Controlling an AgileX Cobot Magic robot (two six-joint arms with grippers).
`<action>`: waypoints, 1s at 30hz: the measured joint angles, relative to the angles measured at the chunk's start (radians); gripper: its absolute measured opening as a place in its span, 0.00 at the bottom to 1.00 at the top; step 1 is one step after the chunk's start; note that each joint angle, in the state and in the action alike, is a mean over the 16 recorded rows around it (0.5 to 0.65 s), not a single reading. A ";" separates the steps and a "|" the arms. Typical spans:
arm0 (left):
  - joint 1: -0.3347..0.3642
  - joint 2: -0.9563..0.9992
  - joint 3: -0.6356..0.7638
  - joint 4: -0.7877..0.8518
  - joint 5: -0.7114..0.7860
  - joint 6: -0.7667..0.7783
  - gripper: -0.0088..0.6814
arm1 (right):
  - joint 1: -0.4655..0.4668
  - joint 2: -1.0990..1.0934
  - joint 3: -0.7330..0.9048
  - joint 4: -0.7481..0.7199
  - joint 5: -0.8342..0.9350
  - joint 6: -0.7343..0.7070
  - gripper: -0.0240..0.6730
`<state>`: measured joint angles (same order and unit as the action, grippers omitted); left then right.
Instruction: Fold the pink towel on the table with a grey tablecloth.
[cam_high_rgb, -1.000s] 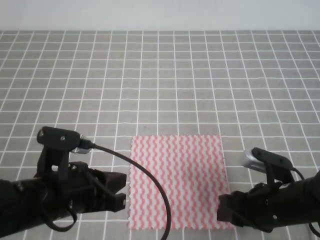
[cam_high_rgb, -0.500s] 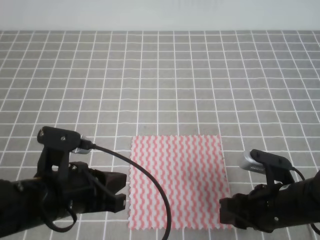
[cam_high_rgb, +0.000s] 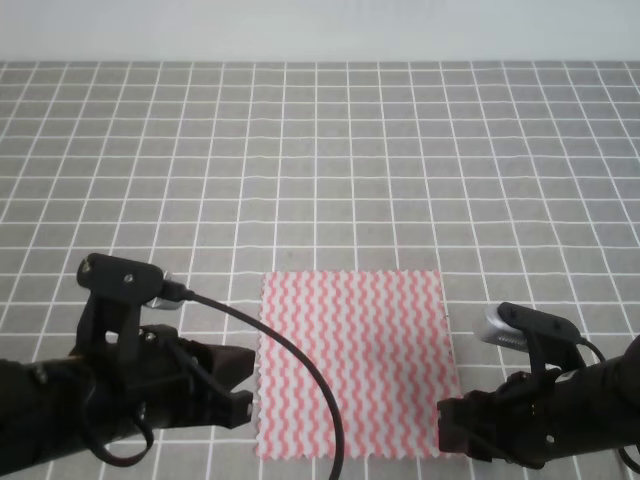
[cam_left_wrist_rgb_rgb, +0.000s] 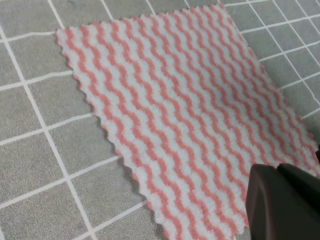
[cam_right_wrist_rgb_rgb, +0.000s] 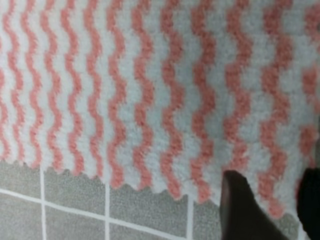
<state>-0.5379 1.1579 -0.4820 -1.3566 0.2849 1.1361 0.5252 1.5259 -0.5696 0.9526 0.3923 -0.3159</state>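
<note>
The pink towel lies flat and unfolded on the table with a grey tablecloth, near its front edge. My left gripper is open at the towel's left edge, close to the near left corner. In the left wrist view the towel lies diagonally across the frame and one dark finger shows at the lower right. My right gripper is at the near right corner. In the right wrist view its two fingers stand apart low over the towel's zigzag near edge.
The grey gridded cloth stretches far behind the towel up to a pale wall. A black cable from the left arm loops over the towel's left part. Both dark arms fill the lower corners of the exterior high view.
My right gripper has drifted slightly down toward the near edge at the towel's near right corner. The left gripper and the towel have barely moved.
</note>
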 joint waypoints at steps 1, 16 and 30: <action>0.000 0.000 0.000 0.000 0.001 0.001 0.01 | 0.000 0.002 0.000 0.000 0.000 0.000 0.39; 0.000 0.002 0.000 0.000 0.024 0.009 0.01 | 0.001 0.013 -0.002 0.004 -0.003 0.020 0.22; 0.001 0.006 0.000 0.002 0.047 0.069 0.01 | 0.000 0.010 -0.006 0.006 -0.004 0.049 0.03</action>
<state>-0.5369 1.1638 -0.4823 -1.3551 0.3316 1.2052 0.5252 1.5361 -0.5757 0.9583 0.3879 -0.2665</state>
